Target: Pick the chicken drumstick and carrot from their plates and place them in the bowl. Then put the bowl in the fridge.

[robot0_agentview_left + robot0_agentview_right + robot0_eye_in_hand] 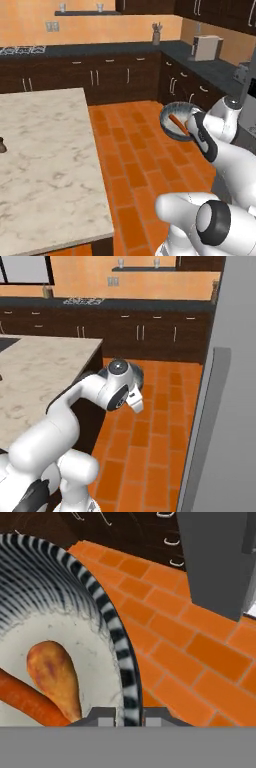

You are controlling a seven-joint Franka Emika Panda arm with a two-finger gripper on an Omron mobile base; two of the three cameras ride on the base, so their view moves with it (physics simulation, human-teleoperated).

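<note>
Gripper (129,716) pinches the bowl (117,632) rim, one finger (105,718) inside the wall, the other outside, closed on it. Bowl is held in the air above the orange tile floor (135,165), beside the marble island (45,165). Inside the bowl: drumstick (55,679), fat end away from the fingers, and carrot (30,702) lying against it. In the left base view the carrot (178,123) shows over the bowl (170,111) rim. Grey fridge (225,421) door edge stands near on the right. Dark cabinets (110,75) behind.

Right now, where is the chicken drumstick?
In the hand view, the chicken drumstick lies inside the bowl, touching the carrot, held above the orange floor.
</note>
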